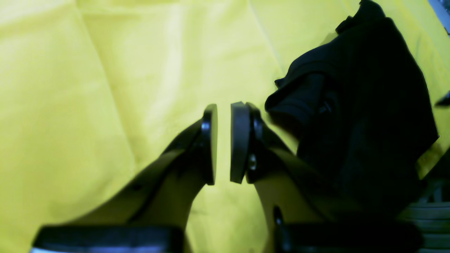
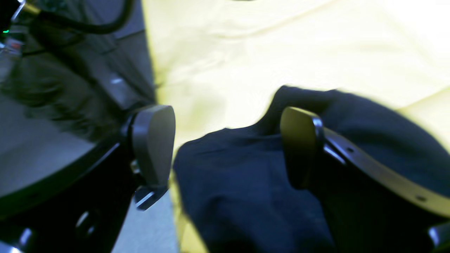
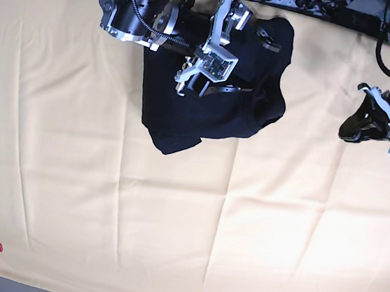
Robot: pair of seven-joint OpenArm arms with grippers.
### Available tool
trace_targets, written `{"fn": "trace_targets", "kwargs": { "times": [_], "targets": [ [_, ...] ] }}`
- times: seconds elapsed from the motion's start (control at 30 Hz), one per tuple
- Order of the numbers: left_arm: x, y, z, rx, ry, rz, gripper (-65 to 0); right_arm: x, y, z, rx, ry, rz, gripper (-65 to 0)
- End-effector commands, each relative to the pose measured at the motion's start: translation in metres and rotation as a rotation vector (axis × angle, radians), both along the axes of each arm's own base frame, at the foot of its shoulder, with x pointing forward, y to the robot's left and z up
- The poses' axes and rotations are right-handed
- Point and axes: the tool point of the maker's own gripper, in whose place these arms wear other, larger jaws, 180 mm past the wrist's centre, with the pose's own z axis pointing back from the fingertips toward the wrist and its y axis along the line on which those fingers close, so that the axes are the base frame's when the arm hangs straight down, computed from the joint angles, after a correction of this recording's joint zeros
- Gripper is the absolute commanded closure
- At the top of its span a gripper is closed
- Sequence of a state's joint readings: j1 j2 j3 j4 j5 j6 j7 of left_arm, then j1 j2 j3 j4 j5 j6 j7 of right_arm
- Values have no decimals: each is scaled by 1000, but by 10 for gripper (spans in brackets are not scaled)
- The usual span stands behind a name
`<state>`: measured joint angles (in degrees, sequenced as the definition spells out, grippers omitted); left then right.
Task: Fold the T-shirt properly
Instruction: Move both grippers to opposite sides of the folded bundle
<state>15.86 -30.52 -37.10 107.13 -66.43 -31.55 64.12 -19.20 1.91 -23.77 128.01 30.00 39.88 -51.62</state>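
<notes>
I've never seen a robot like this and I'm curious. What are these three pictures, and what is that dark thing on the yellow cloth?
This is a robot with two arms, each ending in a gripper, like a two-fingered hand. One picture looks down from above on the whole table. The other two come from little cameras on the robot's wrists. The dark thing is a black T-shirt, lying bunched up on a yellow cloth. The robot should fold it. The right gripper hangs over the shirt with its fingers wide apart, holding nothing. The left gripper is off to the side above bare cloth; its fingers are nearly together with a thin gap, and nothing is between them.
</notes>
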Motion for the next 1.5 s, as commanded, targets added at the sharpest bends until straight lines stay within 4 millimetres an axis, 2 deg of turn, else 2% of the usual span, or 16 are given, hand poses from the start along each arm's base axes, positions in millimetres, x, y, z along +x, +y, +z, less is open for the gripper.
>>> {"fn": "trace_targets", "kwargs": {
  "times": [0.0, 0.03, 0.07, 0.13, 0.23, 0.37, 0.43, 0.5, 0.6, 0.73, 0.9, 1.1, 1.3, 1.37, 1.47],
  "targets": [
    [4, 0, 15, 1, -43, -17, -84, 5, 0, 17, 52, -44, -6, -482],
    [4, 2, 16, 12, -42, -22, -57, 11, -3, 19, 48, -57, -17, -482],
    [4, 3, 17, 20, -43, -27, -3, 16, -6, 19, 41, -68, -30, -479],
    [3, 2, 21, 27, -50, -57, 0, 26, -15, 20, 25, -91, -55, -460],
    [-3, -6, 25, 19, -57, -125, 0, 33, -23, 21, 18, -106, -61, -326],
    [-5, -11, 28, -9, -66, -148, 0, 38, -31, 14, -37, -139, -78, -205],
    [-11, -26, 32, -51, -81, -225, 0, 42, -39, 8, -87, -171, -94, -92],
    [-21, -44, 31, -105, -63, -306, 0, 46, -46, 4, -123, -193, -112, -10],
    [-37, -70, 13, -102, 19, -412, 0, 53, -58, -2, -195, -237, -115, 0],
    [-60, -111, 1, -144, 80, -559, 0, 62, -72, -4, -263, -286, -99, 0],
    [-86, -144, -15, -129, 140, -693, 0, 81, -95, -11, -350, -320, -105, 0],
    [-100, -161, -45, -27, 177, -751, 0, 129, -121, -35, -421, -268, -171, 0],
    [-130, -181, -66, 23, 235, -870, 0, 177, -136, -37, -430, -249, -212, 0],
    [-129, -182, -73, 78, 226, -889, 0, 182, -135, -47, -402, -193, -178, 0],
    [-115, -182, -75, 132, 173, -878, 0, 190, -139, -64, -376, -99, -180, 0]
  ]
}}
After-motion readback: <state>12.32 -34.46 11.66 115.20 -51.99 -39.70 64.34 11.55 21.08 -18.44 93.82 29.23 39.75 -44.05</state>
